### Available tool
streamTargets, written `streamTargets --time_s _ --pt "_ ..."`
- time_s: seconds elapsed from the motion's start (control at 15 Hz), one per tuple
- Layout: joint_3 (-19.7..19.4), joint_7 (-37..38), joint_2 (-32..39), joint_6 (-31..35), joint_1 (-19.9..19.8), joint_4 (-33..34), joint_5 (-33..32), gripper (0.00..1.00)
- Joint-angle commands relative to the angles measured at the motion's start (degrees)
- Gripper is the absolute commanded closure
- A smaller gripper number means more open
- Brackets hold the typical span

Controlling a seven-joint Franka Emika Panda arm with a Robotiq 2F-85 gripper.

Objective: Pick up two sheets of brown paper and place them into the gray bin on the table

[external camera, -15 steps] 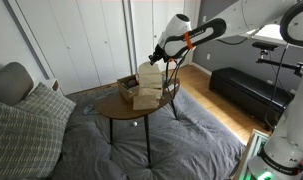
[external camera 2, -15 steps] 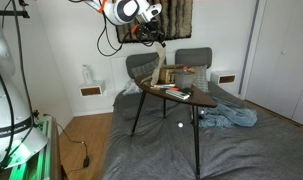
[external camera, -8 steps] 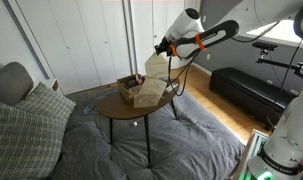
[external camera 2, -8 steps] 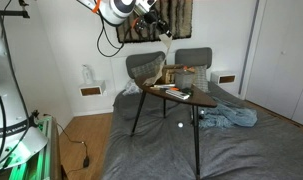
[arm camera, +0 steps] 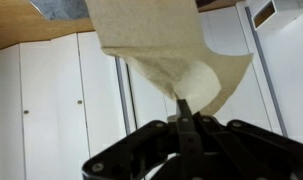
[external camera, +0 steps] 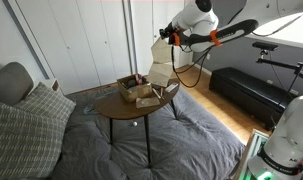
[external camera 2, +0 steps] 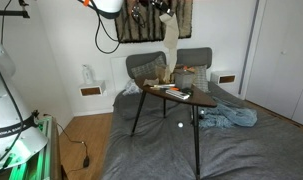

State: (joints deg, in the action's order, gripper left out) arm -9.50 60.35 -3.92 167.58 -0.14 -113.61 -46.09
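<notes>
Well above the desk (external camera: 115,107), the end effector (external camera: 168,38) is clamped together on one brown paper sheet (external camera: 162,63), which hangs down freely.

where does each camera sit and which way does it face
Exterior view: across the bed, facing the table and closet doors; arm enters upper right.
Exterior view: beside the robot base, facing the table toward the headboard; arm at top.
Wrist view: on the wrist, looking past the end effector at closet doors.
Shared: all show the held brown paper.
</notes>
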Motion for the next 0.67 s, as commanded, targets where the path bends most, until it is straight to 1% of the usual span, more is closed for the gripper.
streamTargets --time_s 0.0,0.27,0.33,0.4,0.47,0.6 --pt "1.27 10.81 -2.89 1.8 -0.74 -0.85 -8.93 1.0" --pt "2.51 24.2 -4.05 0.46 -1.85 0.82 -20.34 1.0" --pt "2.72 26.76 -3.97 -0.33 -1.87 1.17 -22.37 1.0" --pt "2.31 24.62 -3.24 -0.04 -0.75 0.17 -19.94 1.0" --pt "1.49 22.17 -3.29 0.52 -0.61 0.52 -18.5 0.99" --pt "1.7 22.37 -2.99 0.51 -0.52 0.27 -18.5 0.99"
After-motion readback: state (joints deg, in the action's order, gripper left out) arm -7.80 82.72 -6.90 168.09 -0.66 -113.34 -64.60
